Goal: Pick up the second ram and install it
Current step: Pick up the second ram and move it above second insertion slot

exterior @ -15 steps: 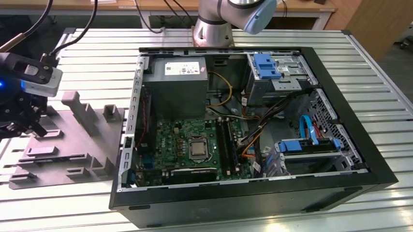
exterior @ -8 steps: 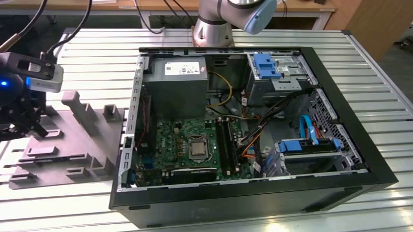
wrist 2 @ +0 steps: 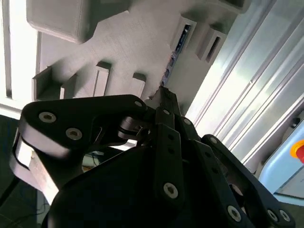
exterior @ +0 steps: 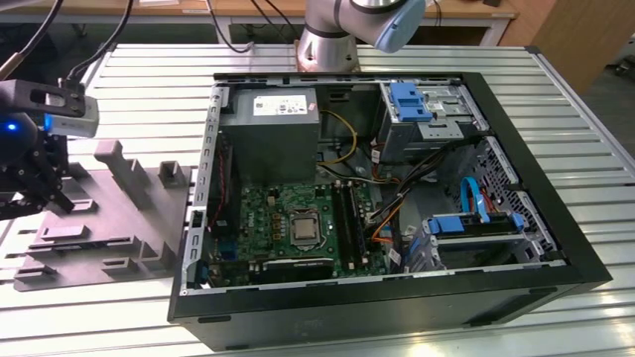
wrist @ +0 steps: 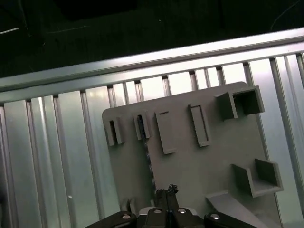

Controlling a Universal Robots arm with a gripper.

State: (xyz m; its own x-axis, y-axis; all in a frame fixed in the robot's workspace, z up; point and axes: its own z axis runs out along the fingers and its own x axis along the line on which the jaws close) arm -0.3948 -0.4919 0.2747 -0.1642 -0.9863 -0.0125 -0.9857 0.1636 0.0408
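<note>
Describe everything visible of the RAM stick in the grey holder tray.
The second ram shows edge-on in both wrist views: a thin, dark strip with a bluish tint. It stands on its long edge in the grey holder tray, one end in a raised slot, the other beside the gripper. Whether the gripper touches it cannot be told; its chips cannot be made out.

no legible text (label (exterior: pixel 285 105) unreadable)

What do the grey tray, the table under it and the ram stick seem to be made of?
The grey tray looks like matte plastic: dull, moulded blocks. The table seems metal, perhaps aluminium: bright ribbed slats. The ram stick, seen edge-on, is probably dark circuit board; finish unclear.
</note>
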